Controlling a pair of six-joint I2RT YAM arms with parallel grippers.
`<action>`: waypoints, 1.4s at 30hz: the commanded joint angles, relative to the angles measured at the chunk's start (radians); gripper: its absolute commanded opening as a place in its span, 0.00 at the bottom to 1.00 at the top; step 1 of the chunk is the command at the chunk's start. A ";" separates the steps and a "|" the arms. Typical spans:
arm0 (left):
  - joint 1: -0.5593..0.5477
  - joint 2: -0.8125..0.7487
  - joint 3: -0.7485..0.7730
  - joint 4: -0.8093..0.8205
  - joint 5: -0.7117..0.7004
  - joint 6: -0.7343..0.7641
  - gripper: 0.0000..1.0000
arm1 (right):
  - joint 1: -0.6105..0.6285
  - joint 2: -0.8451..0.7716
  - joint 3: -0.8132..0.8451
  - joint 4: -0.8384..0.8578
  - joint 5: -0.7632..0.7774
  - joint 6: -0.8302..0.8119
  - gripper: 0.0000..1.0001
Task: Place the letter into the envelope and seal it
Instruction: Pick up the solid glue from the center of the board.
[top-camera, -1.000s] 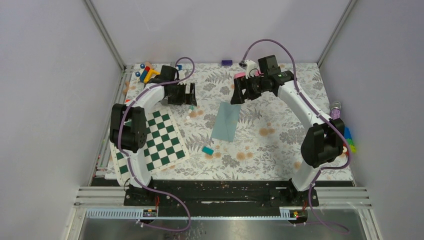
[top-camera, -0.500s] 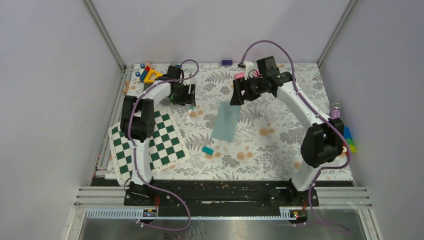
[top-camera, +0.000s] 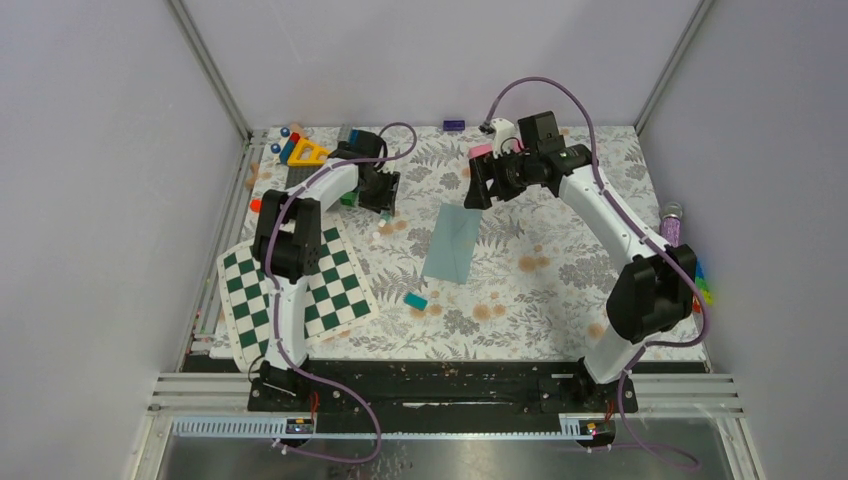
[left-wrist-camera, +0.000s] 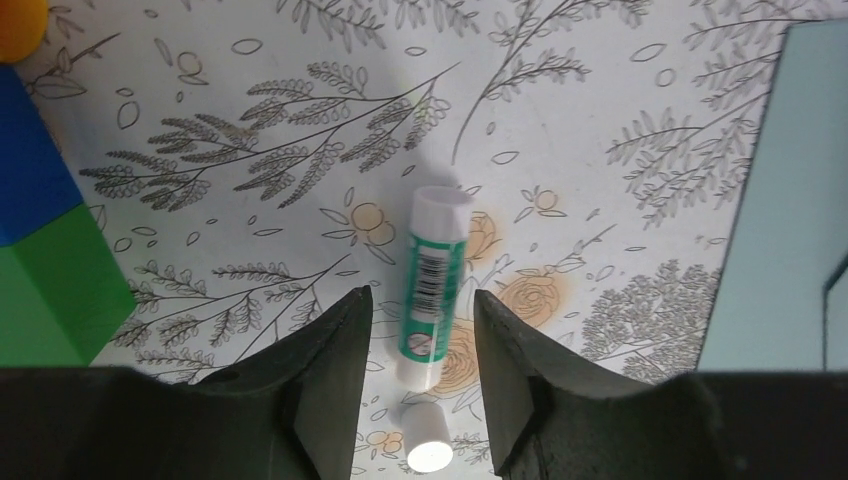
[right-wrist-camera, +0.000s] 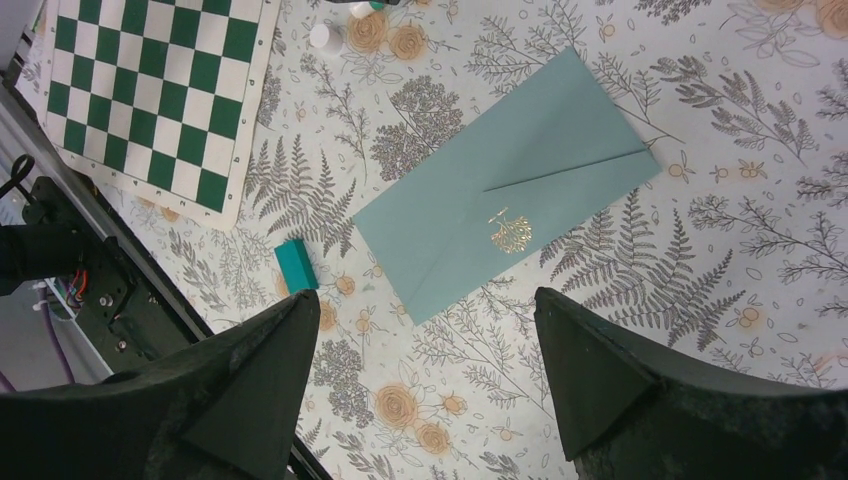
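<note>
At mid-table on the floral cloth (top-camera: 520, 310) | the envelope (top-camera: 452, 245) is laid flat, flap folded shut | right gripper (right-wrist-camera: 425, 300) is spread wide above it, nothing grasped | left gripper (left-wrist-camera: 418, 300) jaws are parted astride the glue stick (left-wrist-camera: 432, 270), clear of both sides

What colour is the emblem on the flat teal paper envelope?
Gold emblem on the teal paper envelope; clearest in right wrist view.

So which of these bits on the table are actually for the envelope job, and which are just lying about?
For the job: muted teal paper envelope; green-and-white glue stick, probably for sealing; its white cap.
Lying about: green-and-white checkerboard mat; small teal block; green block; small purple block.
</note>
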 joint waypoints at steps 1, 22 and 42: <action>0.000 0.002 0.024 -0.033 -0.084 0.023 0.44 | 0.004 -0.070 -0.001 0.014 0.016 -0.022 0.86; -0.009 -0.081 0.003 -0.038 0.082 0.105 0.00 | -0.032 -0.083 0.013 -0.008 0.002 0.052 0.87; -0.383 -0.538 -0.279 0.150 -0.101 0.451 0.00 | -0.110 0.114 -0.124 0.245 -0.476 0.676 0.70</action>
